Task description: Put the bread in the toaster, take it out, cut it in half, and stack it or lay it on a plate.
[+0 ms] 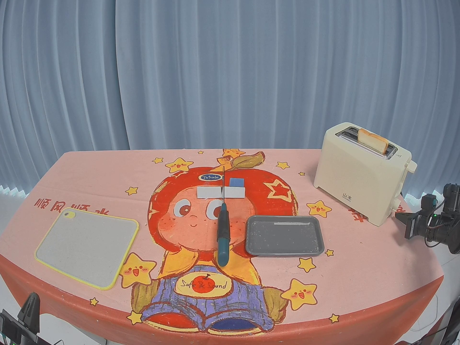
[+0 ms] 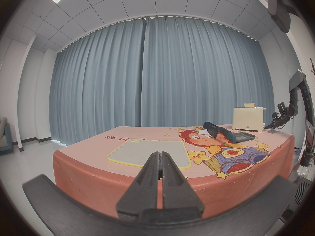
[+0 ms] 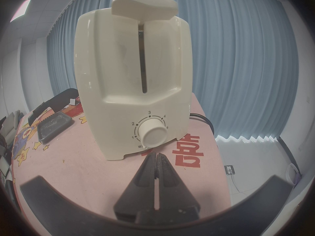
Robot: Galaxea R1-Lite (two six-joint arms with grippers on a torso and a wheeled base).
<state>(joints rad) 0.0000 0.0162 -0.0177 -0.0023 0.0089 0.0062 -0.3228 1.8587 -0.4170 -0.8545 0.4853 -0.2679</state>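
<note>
A slice of bread point(image 1: 373, 140) stands up out of one slot of the cream toaster point(image 1: 359, 173) at the table's far right. The toaster's lever point(image 3: 144, 6) sits at the top of its track, above a dial point(image 3: 151, 136). My right gripper point(image 3: 156, 156) is shut and empty, just in front of the toaster's lever end; it also appears as the right gripper point(image 1: 405, 216) off the table's right edge. My left gripper point(image 2: 160, 154) is shut and empty, low before the table's front left corner. A blue-handled knife point(image 1: 223, 226) lies mid-table. A grey plate point(image 1: 284, 235) sits to its right.
A grey cutting board point(image 1: 87, 245) with a yellow rim lies at the table's left front. A white and blue knife rest point(image 1: 221, 190) holds the blade behind the knife handle. The toaster's black cord point(image 3: 203, 122) trails off behind it. A blue curtain hangs behind the table.
</note>
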